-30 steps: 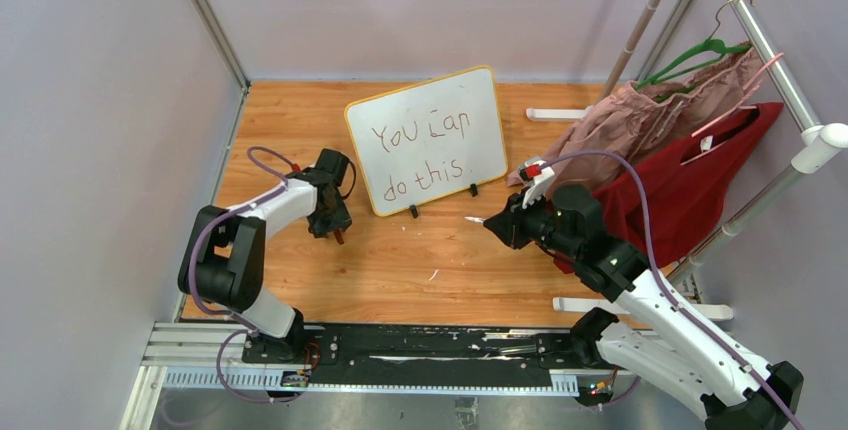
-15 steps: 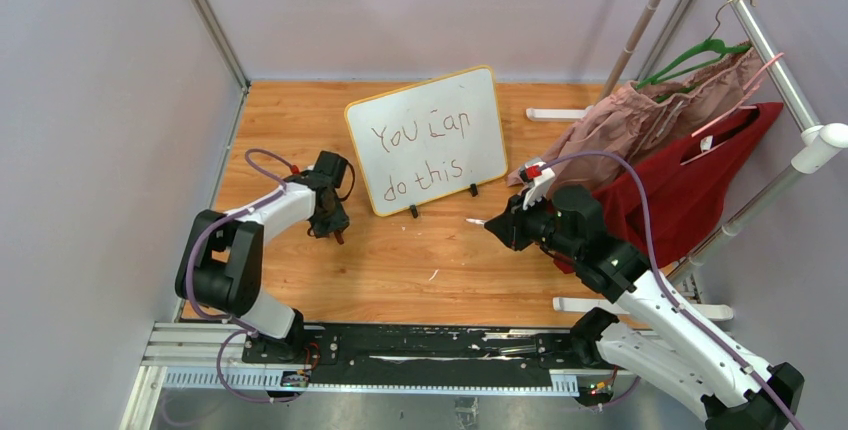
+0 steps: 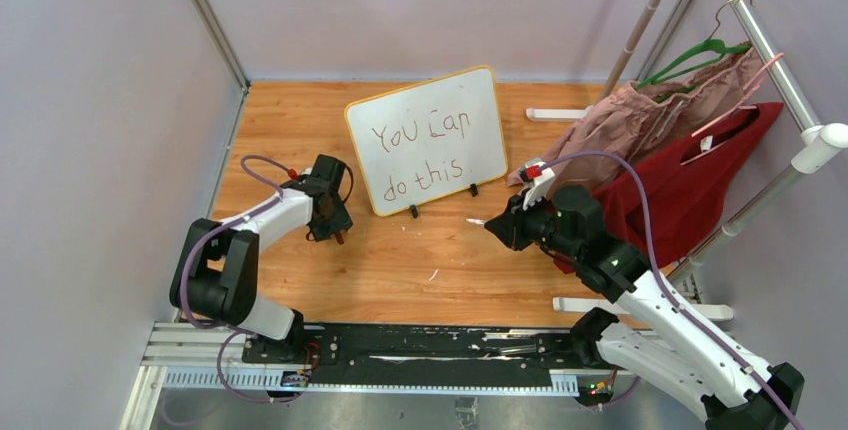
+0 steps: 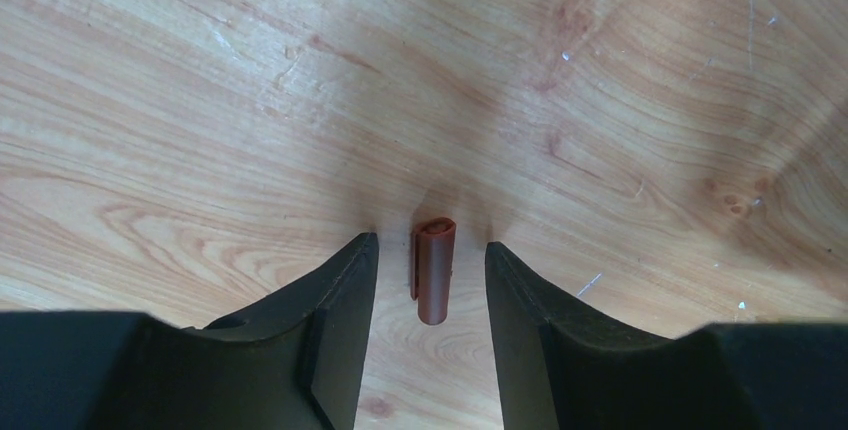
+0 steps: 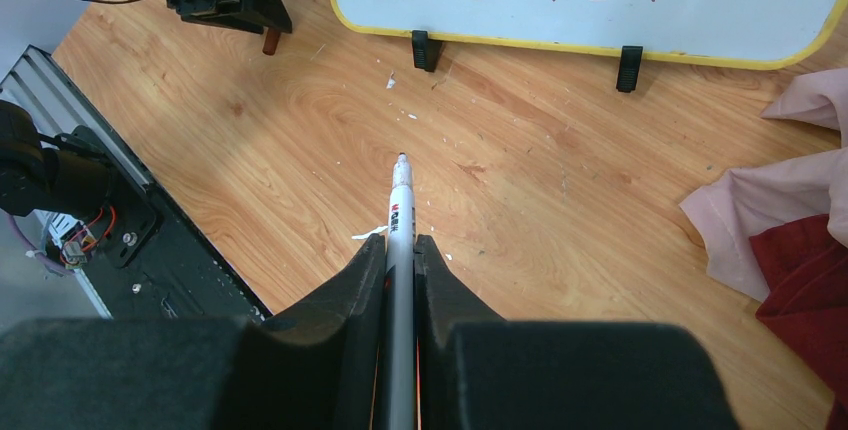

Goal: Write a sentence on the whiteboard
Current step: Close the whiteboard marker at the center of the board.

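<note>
my left tool (image 4: 430, 246) points down at the surface (image 3: 400, 260), jaws apart, with a small reddish cap (image 4: 434, 272) in the gap between them. there is bare wood on both sides of the cap, so nothing is gripped. my right tool (image 5: 400, 244) is clamped on the marker (image 5: 401, 200), whose bare tip points toward the board (image 3: 470, 100) but hangs well short of it, over the wood.

i judge the writing done and the step in hand to be capping the marker. next i would close the left jaws squarely on the cap, lift it, then line its mouth up with the tip. the cap is small and could slip or tip over if i squeeze off-centre.

the board stands on two black feet at the far middle of the surface, beyond both arms and leaning back a little. the sentence (image 3: 420, 132) reads "you can do this" in two lines of reddish-brown ink. the strokes are a little shaky, and the "c" looks angular. a small dot follows "this".
</note>
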`<action>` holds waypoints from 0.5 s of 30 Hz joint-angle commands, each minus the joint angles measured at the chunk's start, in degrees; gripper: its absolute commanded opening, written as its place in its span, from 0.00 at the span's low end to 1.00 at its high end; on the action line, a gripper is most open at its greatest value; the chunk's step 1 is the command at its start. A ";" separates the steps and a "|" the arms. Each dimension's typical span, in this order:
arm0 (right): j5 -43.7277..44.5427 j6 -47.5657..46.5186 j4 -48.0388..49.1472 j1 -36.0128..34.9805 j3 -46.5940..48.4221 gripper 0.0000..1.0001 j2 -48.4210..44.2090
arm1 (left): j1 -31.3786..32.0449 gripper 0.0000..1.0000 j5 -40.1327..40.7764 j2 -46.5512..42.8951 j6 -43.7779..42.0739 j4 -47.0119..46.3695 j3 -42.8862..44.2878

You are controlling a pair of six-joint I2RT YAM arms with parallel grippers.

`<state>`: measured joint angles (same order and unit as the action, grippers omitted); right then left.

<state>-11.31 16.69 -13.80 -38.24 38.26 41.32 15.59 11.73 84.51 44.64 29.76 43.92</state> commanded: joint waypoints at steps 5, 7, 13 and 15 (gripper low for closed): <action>0.41 -0.67 -0.15 -0.66 -0.20 0.00 -1.07 | 0.73 0.50 -1.67 -1.41 1.83 6.83 -2.00; 0.41 -0.54 0.12 -0.67 -0.36 0.00 -1.07 | 0.75 0.50 -0.92 -1.15 1.79 7.07 -1.93; 0.47 -0.49 -0.23 -0.62 -0.38 0.00 -1.49 | 0.75 0.48 -0.31 3.27 1.46 6.35 -0.59; 0.73 -0.53 -0.70 -0.66 -0.42 0.00 -1.82 | 0.75 0.48 -0.07 4.43 1.49 6.15 0.06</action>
<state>-11.31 16.69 -13.82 -38.24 38.26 40.93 15.90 11.03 84.79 45.65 33.95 44.56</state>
